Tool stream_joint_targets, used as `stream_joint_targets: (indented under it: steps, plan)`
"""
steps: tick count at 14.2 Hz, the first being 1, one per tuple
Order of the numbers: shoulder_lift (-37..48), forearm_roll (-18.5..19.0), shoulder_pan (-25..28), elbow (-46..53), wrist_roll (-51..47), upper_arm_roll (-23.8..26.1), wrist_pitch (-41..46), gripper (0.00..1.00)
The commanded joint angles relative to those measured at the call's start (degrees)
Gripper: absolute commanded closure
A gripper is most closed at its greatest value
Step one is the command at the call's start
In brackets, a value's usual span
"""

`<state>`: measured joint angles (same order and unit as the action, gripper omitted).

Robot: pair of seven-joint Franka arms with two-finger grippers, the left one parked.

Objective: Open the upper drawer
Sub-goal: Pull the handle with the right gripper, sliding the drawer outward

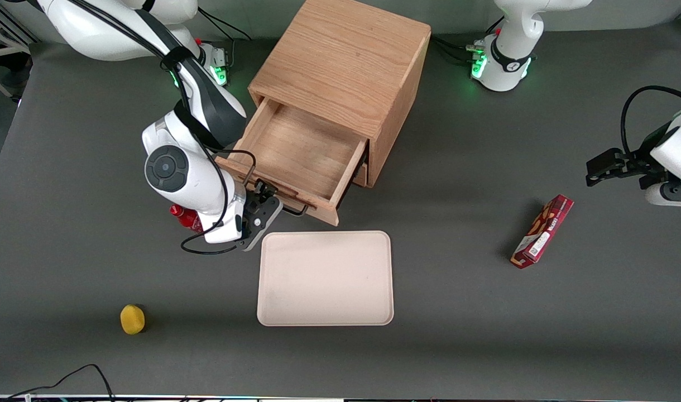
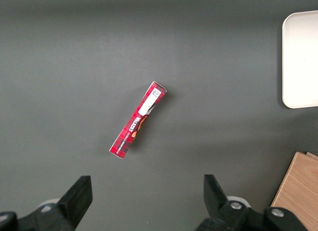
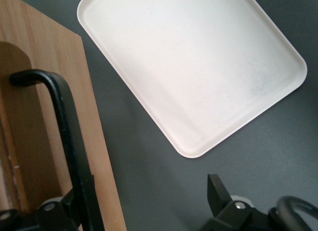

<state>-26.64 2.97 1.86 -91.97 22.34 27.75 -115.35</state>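
The oak cabinet (image 1: 346, 56) stands at the back of the table. Its upper drawer (image 1: 301, 151) is pulled well out, and its wooden inside is bare. The black wire handle (image 1: 293, 210) runs along the drawer front, on the side nearest the front camera. My gripper (image 1: 262, 207) is at the handle's end nearer the working arm and is open. In the right wrist view the handle (image 3: 64, 126) and the drawer front (image 3: 97, 156) lie beside one finger (image 3: 74, 203). The gripper (image 3: 146, 203) has its jaws wide apart and grips nothing. A sliver of the lower drawer (image 1: 361, 174) shows under the upper one.
A pale tray (image 1: 325, 278) lies just in front of the open drawer, nearer the camera, and also shows in the right wrist view (image 3: 198, 67). A red object (image 1: 185, 218) sits under my arm. A yellow object (image 1: 132, 319) lies near the front edge. A red box (image 1: 543, 230) lies toward the parked arm's end.
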Motion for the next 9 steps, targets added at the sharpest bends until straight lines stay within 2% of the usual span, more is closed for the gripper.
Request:
stream_joint_targets:
  steps: [1, 9]
  plan:
    - [-2.2, 1.3, 0.2, 3.5, 1.7, -0.8, 1.4, 0.00]
    - [-3.2, 1.4, 0.4, 5.9, 3.8, -3.0, 2.1, 0.00]
